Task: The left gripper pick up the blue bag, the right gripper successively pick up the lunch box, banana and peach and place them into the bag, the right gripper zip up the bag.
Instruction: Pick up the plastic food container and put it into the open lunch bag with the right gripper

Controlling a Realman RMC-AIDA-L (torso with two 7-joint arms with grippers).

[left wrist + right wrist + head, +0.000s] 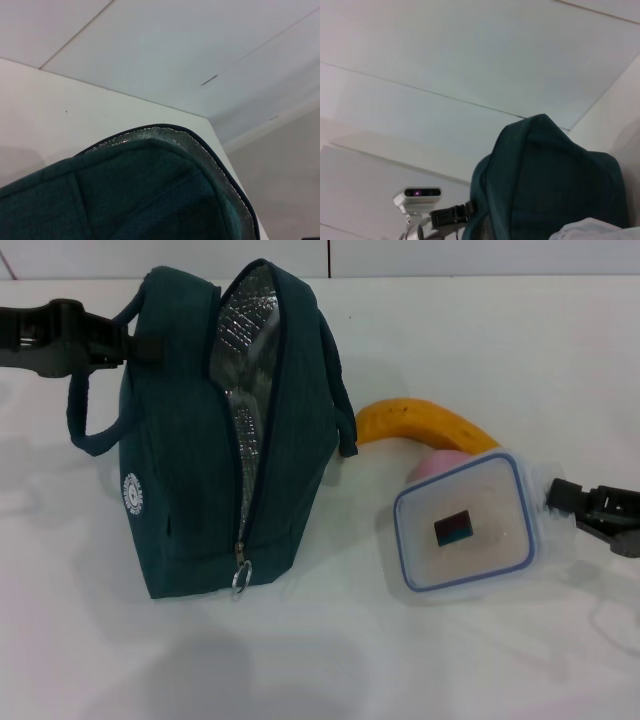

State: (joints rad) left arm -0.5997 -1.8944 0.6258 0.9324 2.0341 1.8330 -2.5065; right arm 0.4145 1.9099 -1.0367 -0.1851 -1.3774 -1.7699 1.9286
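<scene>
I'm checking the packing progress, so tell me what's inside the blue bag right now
Through the open zip of the blue bag, only its silver foil lining shows. The lunch box is held in my right gripper, and the banana and peach lie outside on the table. The bag's lower interior is hidden.

Blue bag [215, 455] mouth gapes, unzipped, foil lining showing: clear way in from above. Lunch box [464, 525] blocks peach [437, 465], crowds banana [425, 423]. Bare table [330, 660] between bag and box, wide lane.
</scene>
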